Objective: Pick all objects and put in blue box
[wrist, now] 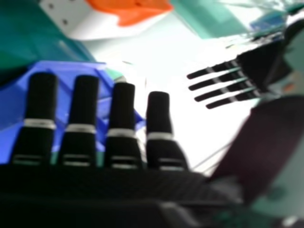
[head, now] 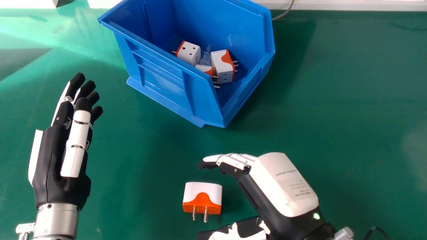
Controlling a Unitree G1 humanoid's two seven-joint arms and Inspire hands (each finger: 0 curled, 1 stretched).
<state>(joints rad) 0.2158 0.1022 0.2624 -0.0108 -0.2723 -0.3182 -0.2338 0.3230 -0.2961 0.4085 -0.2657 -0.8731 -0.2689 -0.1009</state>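
Judging the white-and-orange adapter (head: 202,190) on the tabletop (head: 350,100) likely light, stiff and slick, we'd pinch its sides, off the prongs (head: 205,214), with our right hand (head: 278,183), empty, fingers loosely extended beside it; left hand (head: 50,160) also empty, near the blue box (head: 160,75).

The left hand (head: 53,160) was black with white plates along its back edge and fingers, a long white-cased thumb (head: 75,146) tipped in black, and a silver cuff (head: 57,216) dotted with small dark screws, with a silver fitting (head: 25,228) jutting from its side. The right hand (head: 280,183) wore a smooth, rounded white shell marked with small dark print, and beside its wrist glowed a round green light (head: 316,216). Pale bands (wrist: 80,128) crossed its black fingers.
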